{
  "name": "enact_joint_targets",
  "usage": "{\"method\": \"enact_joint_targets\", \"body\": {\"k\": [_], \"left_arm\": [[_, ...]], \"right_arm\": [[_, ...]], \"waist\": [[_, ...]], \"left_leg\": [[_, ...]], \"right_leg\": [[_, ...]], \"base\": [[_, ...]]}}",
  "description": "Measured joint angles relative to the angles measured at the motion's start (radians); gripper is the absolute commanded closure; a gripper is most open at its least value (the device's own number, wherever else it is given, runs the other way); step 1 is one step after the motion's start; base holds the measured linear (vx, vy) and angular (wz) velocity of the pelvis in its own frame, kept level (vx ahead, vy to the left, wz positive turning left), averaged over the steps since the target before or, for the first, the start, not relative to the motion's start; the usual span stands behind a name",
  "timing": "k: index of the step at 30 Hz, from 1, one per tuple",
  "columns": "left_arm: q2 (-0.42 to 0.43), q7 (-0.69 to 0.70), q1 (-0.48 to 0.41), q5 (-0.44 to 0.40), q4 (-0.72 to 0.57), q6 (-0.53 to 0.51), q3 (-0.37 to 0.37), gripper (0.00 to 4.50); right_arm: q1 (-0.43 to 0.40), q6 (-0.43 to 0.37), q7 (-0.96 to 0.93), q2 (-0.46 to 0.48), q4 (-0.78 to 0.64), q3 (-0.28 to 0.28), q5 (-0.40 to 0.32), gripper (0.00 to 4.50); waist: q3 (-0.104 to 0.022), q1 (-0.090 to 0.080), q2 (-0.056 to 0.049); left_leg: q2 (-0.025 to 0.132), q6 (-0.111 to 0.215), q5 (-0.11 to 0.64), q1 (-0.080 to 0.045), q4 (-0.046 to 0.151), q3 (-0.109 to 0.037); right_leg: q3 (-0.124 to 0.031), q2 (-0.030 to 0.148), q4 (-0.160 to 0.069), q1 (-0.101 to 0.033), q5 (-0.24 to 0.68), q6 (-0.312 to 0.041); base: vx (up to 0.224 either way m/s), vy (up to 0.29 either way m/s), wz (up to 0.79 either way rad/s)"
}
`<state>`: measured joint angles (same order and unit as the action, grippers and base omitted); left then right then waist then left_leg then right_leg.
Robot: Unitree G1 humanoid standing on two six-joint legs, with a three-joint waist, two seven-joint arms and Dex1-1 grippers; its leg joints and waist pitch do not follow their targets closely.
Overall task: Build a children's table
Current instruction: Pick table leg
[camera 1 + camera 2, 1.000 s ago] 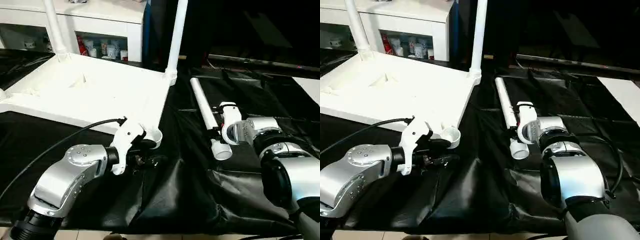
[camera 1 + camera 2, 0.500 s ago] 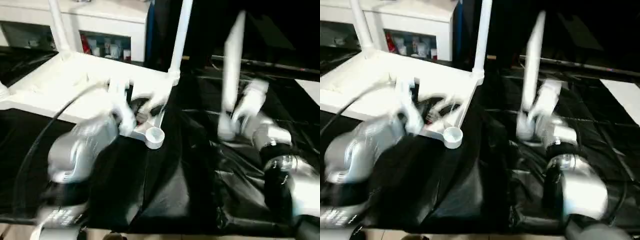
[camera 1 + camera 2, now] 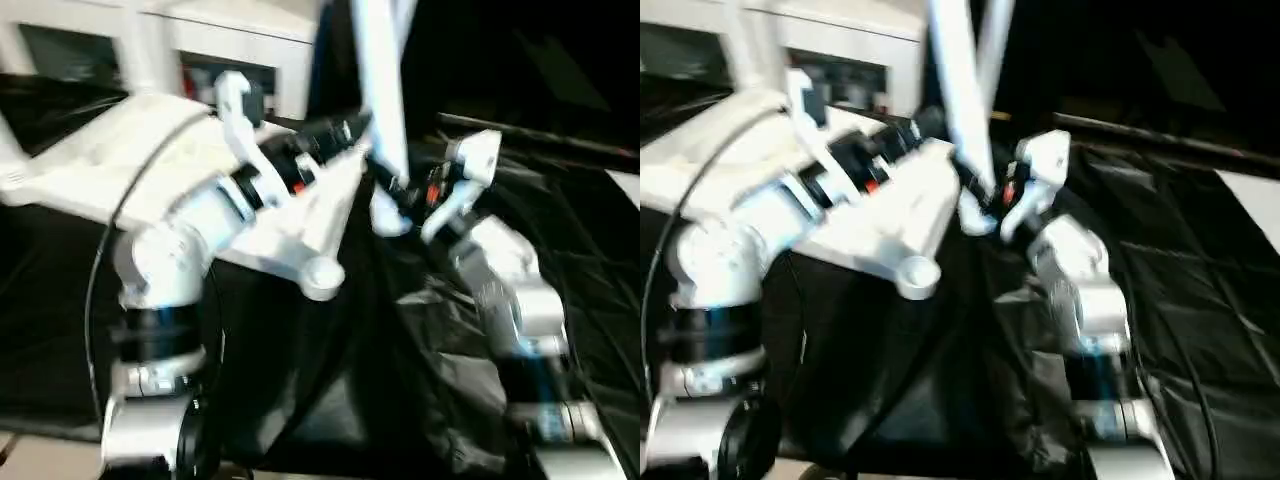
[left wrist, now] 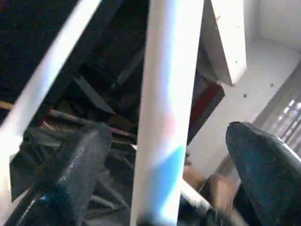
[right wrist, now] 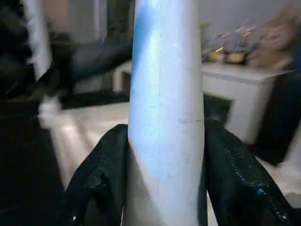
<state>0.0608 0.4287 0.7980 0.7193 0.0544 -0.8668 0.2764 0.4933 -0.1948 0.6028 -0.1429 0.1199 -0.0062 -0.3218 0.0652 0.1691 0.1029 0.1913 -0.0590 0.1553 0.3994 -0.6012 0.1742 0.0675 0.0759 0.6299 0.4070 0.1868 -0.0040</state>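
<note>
Over the black sheet (image 3: 420, 400) that covers the work surface, in the left eye view, we see the white tabletop (image 3: 150, 170) lying upside down, its round corner socket (image 3: 322, 278) nearest us and unfilled. Our right tool (image 3: 400, 200) is raised above the sheet and holds a white leg (image 3: 378, 90) near its thick lower end, the leg standing nearly upright and running out of the top of the picture. Our left tool (image 3: 345, 135) reaches across the tabletop toward that same leg. Behind the tabletop stands a white cabinet (image 3: 240, 45). Motion blur smears both arms.

From the right eye view the same scene holds: the held leg (image 3: 958, 100) rises beside another leg (image 3: 992, 45) already standing at the tabletop's far corner.

Through the left wrist view, the leg (image 4: 167, 108) stands between the two black fingers (image 4: 70, 174), which are spread wide on either side of it and do not touch it.

Through the right wrist view, the leg (image 5: 167, 113) sits clamped between the black fingers (image 5: 101, 179), one pressed against each side of the tube, with the tabletop (image 5: 89, 122) and cabinet (image 5: 240, 89) blurred behind.
</note>
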Motion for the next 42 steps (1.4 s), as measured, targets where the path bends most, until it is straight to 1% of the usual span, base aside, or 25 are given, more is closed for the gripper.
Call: {"method": "enact_joint_targets", "body": {"k": [2, 5, 7, 9, 11, 13, 14, 15, 17, 19, 21, 23, 24, 25, 26, 28, 30, 33, 35, 39, 42], "left_arm": [[-0.014, 0.0, 0.006, 0.017, 0.016, 0.0, 0.002, 0.0], [-0.021, 0.0, 0.006, 0.022, 0.027, 0.0, -0.006, 0.0], [-0.024, -0.008, 0.005, 0.018, 0.032, 0.002, -0.013, 0.0], [-0.027, -0.033, 0.005, 0.007, 0.036, 0.002, -0.013, 0.29], [-0.035, -0.089, 0.005, -0.012, 0.055, 0.005, -0.002, 0.39], [-0.039, -0.125, 0.004, -0.017, 0.075, 0.008, 0.014, 0.63], [-0.039, -0.14, 0.004, -0.017, 0.077, 0.01, 0.022, 0.63], [-0.039, -0.152, 0.004, -0.018, 0.077, 0.013, 0.027, 0.81], [-0.04, -0.172, 0.004, -0.018, 0.075, 0.018, 0.034, 0.87], [-0.042, -0.177, 0.0, -0.017, 0.066, 0.018, 0.037, 1.06], [-0.044, -0.181, -0.002, -0.018, 0.064, 0.017, 0.032, 1.22], [-0.044, -0.182, -0.002, -0.018, 0.061, 0.017, 0.031, 1.29], [-0.044, -0.184, -0.001, -0.019, 0.059, 0.018, 0.031, 1.54], [-0.045, -0.192, -0.001, -0.019, 0.059, 0.019, 0.031, 1.54], [-0.046, -0.198, -0.001, -0.019, 0.06, 0.02, 0.031, 1.67], [-0.051, -0.217, -0.001, -0.02, 0.06, 0.024, 0.033, 1.74], [-0.055, -0.229, -0.001, -0.019, 0.06, 0.024, 0.039, 2.03], [-0.056, -0.234, -0.001, -0.018, 0.06, 0.025, 0.043, 2.21], [-0.055, -0.233, -0.001, -0.018, 0.062, 0.027, 0.042, 2.48], [-0.051, -0.224, 0.0, -0.019, 0.075, 0.04, 0.037, 2.63], [-0.039, -0.206, 0.001, -0.019, 0.076, 0.045, 0.031, 2.64]], "right_arm": [[-0.003, -0.023, 0.023, -0.021, -0.023, 0.029, -0.001, 2.61], [-0.004, -0.036, 0.04, -0.033, -0.034, 0.056, 0.001, 2.61], [-0.011, -0.037, 0.05, -0.035, -0.037, 0.07, 0.007, 2.61], [-0.013, -0.038, 0.051, -0.034, -0.037, 0.092, 0.021, 2.61], [-0.013, -0.038, 0.045, -0.023, -0.037, 0.096, 0.039, 2.61], [-0.013, -0.043, 0.032, -0.022, -0.037, 0.104, 0.047, 2.61], [-0.013, -0.05, 0.024, -0.022, -0.037, 0.107, 0.05, 2.61], [-0.013, -0.058, 0.016, -0.021, -0.037, 0.111, 0.052, 2.61], [-0.013, -0.068, 0.007, -0.012, -0.037, 0.123, 0.057, 2.61], [-0.013, -0.07, 0.003, -0.004, -0.037, 0.138, 0.061, 2.61], [-0.013, -0.077, -0.008, 0.006, -0.037, 0.145, 0.063, 2.61], [-0.013, -0.079, -0.009, 0.007, -0.037, 0.147, 0.067, 2.61], [-0.013, -0.079, -0.011, 0.007, -0.037, 0.147, 0.075, 2.61], [-0.013, -0.079, -0.012, 0.007, -0.037, 0.148, 0.08, 2.61], [-0.013, -0.079, -0.015, 0.007, -0.037, 0.148, 0.081, 2.61], [-0.012, -0.079, -0.019, 0.007, -0.037, 0.149, 0.084, 2.61], [-0.012, -0.079, -0.026, 0.007, -0.037, 0.154, 0.089, 2.61], [-0.011, -0.079, -0.036, 0.011, -0.036, 0.158, 0.098, 2.61], [-0.011, -0.079, -0.043, 0.014, -0.036, 0.16, 0.1, 2.61], [-0.011, -0.079, -0.055, 0.02, -0.036, 0.163, 0.107, 2.61], [-0.011, -0.071, -0.054, 0.032, -0.033, 0.16, 0.11, 2.61]], "waist": [[0.001, 0.002, 0.003], [0.001, 0.002, 0.013], [0.001, 0.001, 0.014], [0.001, 0.001, 0.014], [0.001, 0.001, 0.015], [0.002, 0.002, 0.018], [0.001, 0.002, 0.021], [0.001, 0.002, 0.022], [0.001, 0.001, 0.022], [0.001, 0.002, 0.023], [0.001, 0.003, 0.023], [0.001, 0.002, 0.023], [0.001, 0.001, 0.023], [0.001, 0.001, 0.023], [0.001, 0.001, 0.023], [0.001, 0.001, 0.023], [0.001, 0.001, 0.022], [0.001, 0.001, 0.021], [0.002, -0.001, 0.02], [0.003, -0.001, 0.018], [0.003, -0.003, 0.018]], "left_leg": [[0.0, 0.0, 0.0, 0.0, 0.0, 0.0], [0.001, -0.001, 0.0, 0.0, 0.0, -0.001], [0.0, -0.001, 0.0, 0.0, 0.0, -0.001], [0.0, -0.001, 0.0, 0.0, 0.0, -0.001], [0.0, -0.001, 0.0, -0.001, 0.0, -0.001], [0.0, -0.001, -0.001, 0.0, 0.0, -0.001], [0.001, -0.001, -0.001, 0.0, 0.0, -0.001], [0.001, -0.001, -0.001, 0.0, 0.0, -0.001], [0.0, -0.001, -0.001, 0.0, 0.0, -0.001], [0.0, -0.001, -0.001, 0.0, 0.0, -0.001], [0.0, -0.001, -0.001, 0.001, 0.0, -0.001], [0.0, -0.001, -0.001, 0.001, 0.0, -0.001], [0.0, -0.001, -0.001, 0.001, 0.0, -0.001], [0.0, -0.001, -0.001, 0.001, 0.0, -0.001], [0.0, -0.001, -0.001, 0.001, 0.0, -0.001], [0.0, -0.001, -0.001, 0.001, 0.0, -0.001], [0.0, -0.001, -0.001, 0.001, 0.0, -0.001], [0.0, -0.001, -0.001, 0.001, 0.0, -0.001], [0.0, -0.001, -0.001, 0.001, 0.0, -0.001], [0.0, -0.001, -0.001, 0.001, 0.0, -0.001], [0.0, -0.001, -0.001, 0.001, 0.0, -0.001]], "right_leg": [[0.0, 0.0, 0.0, -0.001, -0.001, 0.001], [0.001, 0.0, 0.0, -0.001, 0.0, 0.005], [0.001, 0.0, 0.0, -0.001, 0.0, 0.006], [0.001, 0.0, 0.0, -0.001, -0.001, 0.007], [0.001, 0.0, 0.0, -0.001, -0.001, 0.007], [0.001, 0.0, 0.0, -0.001, -0.001, 0.007], [0.001, 0.0, 0.0, -0.001, -0.001, 0.007], [0.001, 0.0, 0.0, -0.001, -0.001, 0.007], [0.001, 0.0, -0.001, -0.001, -0.001, 0.007], [0.001, 0.0, -0.001, -0.001, -0.001, 0.007], [0.001, 0.0, -0.001, -0.001, -0.002, 0.007], [0.001, 0.0, -0.002, -0.001, -0.002, 0.006], [0.001, 0.0, -0.002, -0.001, -0.002, 0.007], [0.001, 0.0, -0.002, -0.001, -0.002, 0.007], [0.001, 0.0, -0.002, -0.001, -0.002, 0.007], [0.001, 0.0, -0.002, -0.001, -0.002, 0.007], [0.001, 0.0, -0.002, -0.001, -0.002, 0.007], [0.001, 0.0, -0.002, -0.001, -0.002, 0.008], [0.001, 0.0, -0.002, -0.001, -0.002, 0.008], [0.001, 0.0, -0.002, -0.001, -0.003, 0.008], [0.001, 0.0, -0.002, -0.001, -0.003, 0.007]], "base": [[0.0, 0.0, 0.0], [0.0, 0.0, 0.0], [0.0, 0.0, 0.0], [0.0, 0.0, 0.0], [0.0, 0.0, 0.0], [0.0, 0.0, 0.0], [0.0, 0.0, 0.0], [0.0, 0.0, 0.0], [0.0, 0.0, 0.0], [0.0, 0.0, 0.0], [0.0, 0.0, 0.0], [0.0, 0.0, 0.0], [0.0, 0.0, 0.0], [0.0, 0.0, 0.0], [0.0, 0.0, 0.0], [0.0, 0.0, 0.0], [0.0, 0.0, 0.0], [0.0, 0.0, 0.0], [0.0, 0.0, 0.0], [0.0, 0.0, 0.0], [0.0, 0.0, 0.0]]}}
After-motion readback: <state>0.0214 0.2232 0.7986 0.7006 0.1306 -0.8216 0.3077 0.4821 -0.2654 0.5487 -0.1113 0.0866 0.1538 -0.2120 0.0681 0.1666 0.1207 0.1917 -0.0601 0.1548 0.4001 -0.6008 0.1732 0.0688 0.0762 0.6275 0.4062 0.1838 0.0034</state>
